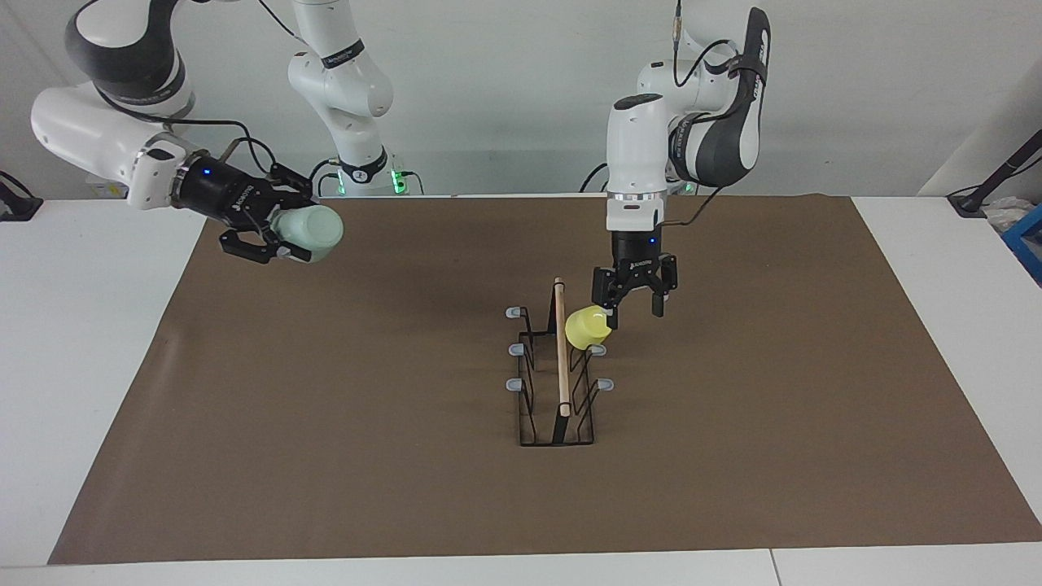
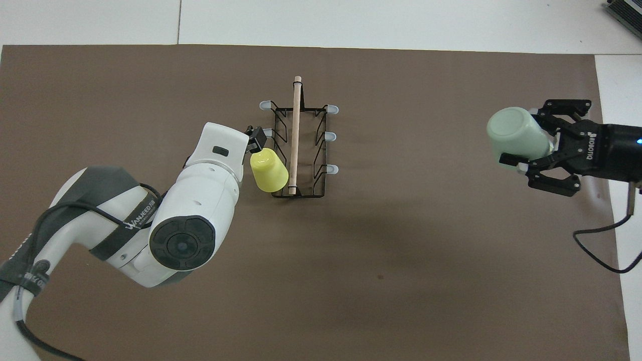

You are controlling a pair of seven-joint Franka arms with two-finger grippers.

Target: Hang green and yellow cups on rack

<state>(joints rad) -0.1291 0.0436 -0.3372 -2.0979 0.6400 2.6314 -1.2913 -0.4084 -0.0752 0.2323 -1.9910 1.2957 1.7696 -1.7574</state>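
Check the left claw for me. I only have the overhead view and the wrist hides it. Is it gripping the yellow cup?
Observer: No. In the facing view the left claw is open. The yellow cup hangs on the rack by itself, with one finger close beside it.
Operator: Is the cup off the mat?
Observer: Yes, it hangs tilted, clear of the rack's base.
Operator: And the green cup?
Observer: The right claw holds the green cup on its side, up in the air, clear of the mat.

Yellow cup hangs on the rack; right gripper holds a green cup.
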